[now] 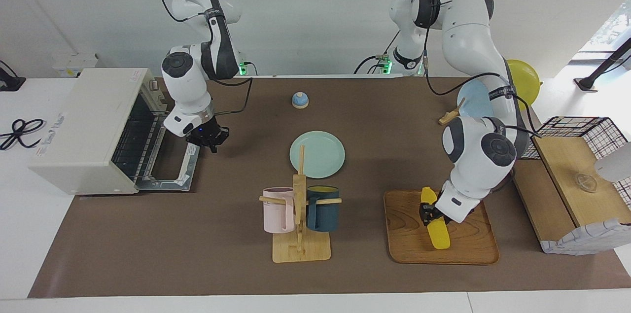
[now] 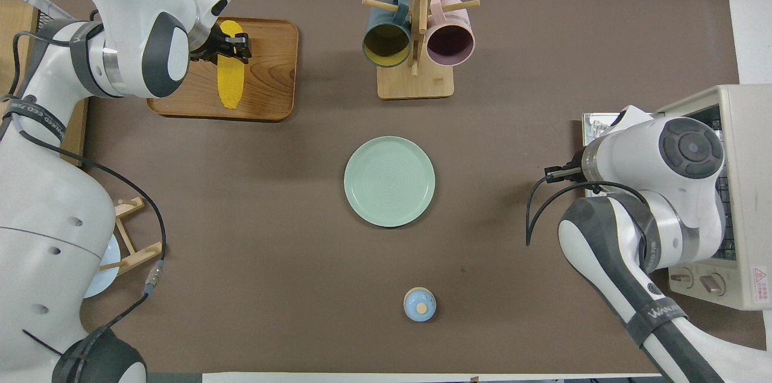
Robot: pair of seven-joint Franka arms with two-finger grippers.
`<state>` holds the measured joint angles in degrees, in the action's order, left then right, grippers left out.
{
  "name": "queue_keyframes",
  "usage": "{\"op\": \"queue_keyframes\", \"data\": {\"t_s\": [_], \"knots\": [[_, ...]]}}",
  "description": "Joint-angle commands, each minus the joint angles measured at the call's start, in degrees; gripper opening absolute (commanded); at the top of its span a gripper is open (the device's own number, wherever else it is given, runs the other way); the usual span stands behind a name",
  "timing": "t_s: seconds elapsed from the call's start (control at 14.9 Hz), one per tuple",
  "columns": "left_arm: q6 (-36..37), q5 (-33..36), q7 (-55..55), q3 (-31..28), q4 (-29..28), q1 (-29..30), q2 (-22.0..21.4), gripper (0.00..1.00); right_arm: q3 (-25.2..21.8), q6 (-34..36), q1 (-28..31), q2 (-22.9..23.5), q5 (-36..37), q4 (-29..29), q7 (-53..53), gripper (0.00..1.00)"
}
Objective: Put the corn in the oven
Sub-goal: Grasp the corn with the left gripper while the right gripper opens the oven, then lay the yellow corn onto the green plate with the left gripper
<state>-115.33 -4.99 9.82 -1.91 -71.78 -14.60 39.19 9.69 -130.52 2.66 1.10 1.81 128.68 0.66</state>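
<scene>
The corn is a smooth yellow cob held just above a wooden tray at the left arm's end of the table; it also shows in the overhead view. My left gripper is closed on the cob's middle, with a finger against each side of it. The oven stands at the right arm's end, its door folded down open and the wire rack showing. My right gripper hangs empty over the table beside the open door.
A green plate lies mid-table. A wooden rack with a pink and a dark blue mug stands farther from the robots. A small blue bell sits near them. A wire-and-wood basket box stands beside the tray.
</scene>
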Motion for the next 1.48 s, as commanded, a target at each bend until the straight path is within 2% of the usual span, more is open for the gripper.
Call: {"op": "queue_keyframes", "data": {"t_s": [0.0,0.07,0.2,0.27,0.34,0.4,0.6,0.74,1.01,1.07,1.14,1.21,1.27,1.41], "knots": [[2.7,0.1,8.9,-0.6,-11.4,-6.1,-12.0,0.00,-0.4,7.9,0.7,-1.7,0.5,-4.5,1.0,0.00],[2.0,-0.2,11.4,-0.6,-15.8,-8.2,-15.2,0.00,-0.5,11.6,0.7,-1.6,0.4,-6.8,1.0,0.00],[-1.8,-1.9,16.8,-0.7,-21.6,-14.4,-18.2,0.00,-0.5,18.0,0.9,-1.1,0.4,-11.4,0.9,0.54],[-7.5,-2.0,20.3,-0.7,-24.7,-17.9,-19.1,0.00,-0.5,19.2,1.1,-1.2,0.4,-12.3,0.8,0.72],[-11.2,-2.0,22.6,-0.7,-27.4,-20.4,-19.8,0.00,-0.5,20.2,1.4,-1.6,0.4,-12.6,0.4,0.99],[-14.4,-2.0,23.7,-0.7,-29.8,-23.4,-19.9,0.00,-0.5,20.5,1.4,-2.0,0.3,-12.7,0.2,1.00],[-18.8,-2.0,24.5,-0.7,-30.3,-27.1,-16.5,0.00,-0.5,20.7,0.8,-3.9,0.1,-12.1,0.8,1.00],[-20.8,-1.9,24.5,-0.7,-32.1,-27.9,-16.2,0.00,-0.5,20.8,0.9,-4.5,-2.8,-12.5,0.8,1.00],[-24.5,-1.9,24.1,-0.8,-35.9,-29.5,-16.6,0.00,-0.1,20.8,-0.8,-5.2,-3.7,-12.7,0.8,1.00],[-24.7,-1.9,24.1,-0.8,-36.2,-29.5,-16.7,0.14,0.1,20.7,-1.6,-5.2,-3.7,-12.7,1.0,1.00],[-24.2,-1.9,24.1,-0.9,-36.2,-29.5,-16.7,0.44,0.2,20.7,-3.1,-5.2,-3.7,-12.4,1.7,1.00],[-23.9,-1.9,24.1,-1.0,-36.2,-29.5,-16.8,0.92,0.2,20.5,-4.3,-5.2,-3.7,-12.0,3.3,1.00],[-23.1,-1.9,24.0,-1.1,-36.2,-29.4,-17.0,1.00,0.2,20.6,-5.6,-5.2,-3.7,-11.4,5.2,1.00],[-21.0,-1.9,23.5,-1.3,-35.7,-28.6,-18.3,1.00,0.2,22.0,-6.7,-5.3,-3.7,-11.3,6.1,1.00]]}}
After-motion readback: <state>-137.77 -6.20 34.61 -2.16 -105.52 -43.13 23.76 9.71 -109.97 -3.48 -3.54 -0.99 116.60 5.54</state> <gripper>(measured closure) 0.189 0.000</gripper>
